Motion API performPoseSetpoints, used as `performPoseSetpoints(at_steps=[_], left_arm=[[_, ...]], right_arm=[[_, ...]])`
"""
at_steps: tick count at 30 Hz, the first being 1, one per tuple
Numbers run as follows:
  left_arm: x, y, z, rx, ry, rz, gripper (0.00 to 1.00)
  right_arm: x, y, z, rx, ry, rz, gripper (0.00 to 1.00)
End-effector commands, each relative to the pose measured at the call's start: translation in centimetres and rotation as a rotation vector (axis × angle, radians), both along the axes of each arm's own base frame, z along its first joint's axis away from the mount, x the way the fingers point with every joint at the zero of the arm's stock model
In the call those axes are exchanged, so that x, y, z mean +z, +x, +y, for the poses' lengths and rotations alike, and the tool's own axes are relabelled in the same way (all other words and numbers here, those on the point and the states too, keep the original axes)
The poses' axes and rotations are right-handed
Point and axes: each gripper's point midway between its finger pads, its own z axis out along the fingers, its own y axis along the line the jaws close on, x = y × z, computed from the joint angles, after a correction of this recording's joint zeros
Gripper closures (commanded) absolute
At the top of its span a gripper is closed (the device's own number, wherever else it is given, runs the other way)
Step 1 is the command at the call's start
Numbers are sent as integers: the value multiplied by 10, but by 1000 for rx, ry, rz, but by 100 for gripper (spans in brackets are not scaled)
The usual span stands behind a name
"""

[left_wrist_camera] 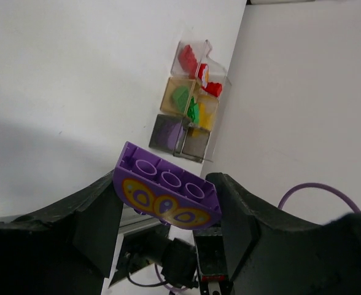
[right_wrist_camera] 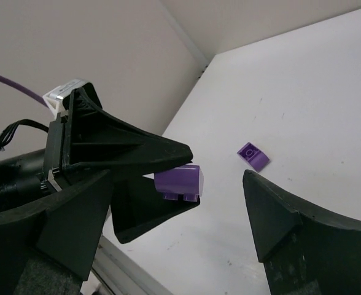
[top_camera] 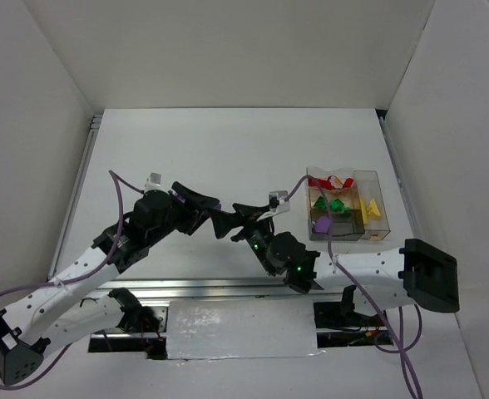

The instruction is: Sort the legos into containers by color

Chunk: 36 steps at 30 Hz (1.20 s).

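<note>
My left gripper (top_camera: 214,214) (left_wrist_camera: 166,212) is shut on a purple rounded lego (left_wrist_camera: 166,193) with a yellow pattern, held above the table. The same lego (right_wrist_camera: 179,182) shows in the right wrist view, pinched between the left arm's black fingers (right_wrist_camera: 131,147). My right gripper (top_camera: 246,219) (right_wrist_camera: 180,239) is open and empty, its jaws wide apart, facing the left gripper closely. A small purple lego (right_wrist_camera: 253,155) lies loose on the table beyond. The clear containers (top_camera: 369,179) (left_wrist_camera: 190,104) stand at the right, holding red (top_camera: 334,180), green (top_camera: 336,204), yellow (top_camera: 372,208) and purple (top_camera: 321,224) legos.
White walls close in the white table on the left, back and right. A metal rail (top_camera: 228,287) runs along the near edge between the arm bases. Purple cables (top_camera: 120,187) loop off both arms.
</note>
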Motion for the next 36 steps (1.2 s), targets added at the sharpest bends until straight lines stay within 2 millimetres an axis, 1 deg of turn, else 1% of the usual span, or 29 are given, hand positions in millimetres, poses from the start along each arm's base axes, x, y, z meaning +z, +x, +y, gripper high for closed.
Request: performPoseSetpoints(at_steps=[1, 4, 5, 10, 13, 16, 18, 19, 21, 22, 24, 25, 26, 27, 28, 29, 30, 31, 32, 33, 34, 35, 36], left_arm=[[20, -3, -4, -9, -54, -28, 100], [25, -3, -4, -5, -63, -37, 100], [29, -3, -3, -3, -64, -49, 100], [31, 0, 0, 17, -49, -54, 100], [36, 0, -2, 6, -61, -74, 100], [34, -2, -7, -20, -69, -66, 100], [35, -4, -12, -49, -88, -68, 100], [35, -4, -13, -53, -91, -66, 100], [35, -5, -16, -65, -100, -71, 100], [36, -5, -16, -69, -100, -69, 100], [35, -6, -15, -71, -92, -66, 100], [35, -6, -14, -65, -87, -69, 100], [36, -6, -13, -63, -85, -71, 100], [36, -6, -12, -62, -83, -76, 100], [39, -5, -10, -54, -73, -93, 95], [40, -3, -9, -52, -62, -102, 81], [42, -1, -8, -50, -46, -121, 58], [51, 3, -8, -66, 4, -171, 1], [54, 9, -4, -52, 50, -195, 1], [50, 15, -3, -52, 117, -196, 0], [58, 19, 9, -56, 215, -214, 1], [58, 25, 19, -28, 280, -211, 1], [57, 29, 28, -14, 335, -198, 0]], right_arm=[[25, 12, 2, -91, 37, -24, 7], [18, 13, 7, -87, 21, -11, 8], [15, 13, 8, -90, 15, -6, 9], [8, 9, 10, -76, 12, -11, 10], [4, 10, 11, -84, 2, -13, 10], [11, 11, 14, -81, 17, -41, 10], [13, 13, 20, -79, -2, -53, 12], [10, 17, 24, -84, -15, -49, 15], [14, 21, 28, -81, -6, -56, 20], [14, 23, 29, -83, -6, -63, 29], [16, 25, 29, -78, 2, -72, 41], [16, 25, 28, -77, 3, -70, 72], [16, 25, 29, -78, 3, -67, 100], [14, 26, 26, -87, 5, -61, 100], [16, 25, 24, -87, 10, -62, 100], [11, 25, 22, -88, 3, -56, 100], [8, 24, 21, -88, -5, -48, 100], [9, 24, 17, -86, 0, -43, 100], [3, 28, 11, -101, -15, -27, 100], [-13, 31, 5, -108, -72, 5, 100], [-11, 33, -6, -111, -35, 37, 100], [-28, 36, -18, -119, -55, 80, 100], [-54, 50, -43, -173, -123, 151, 100]])
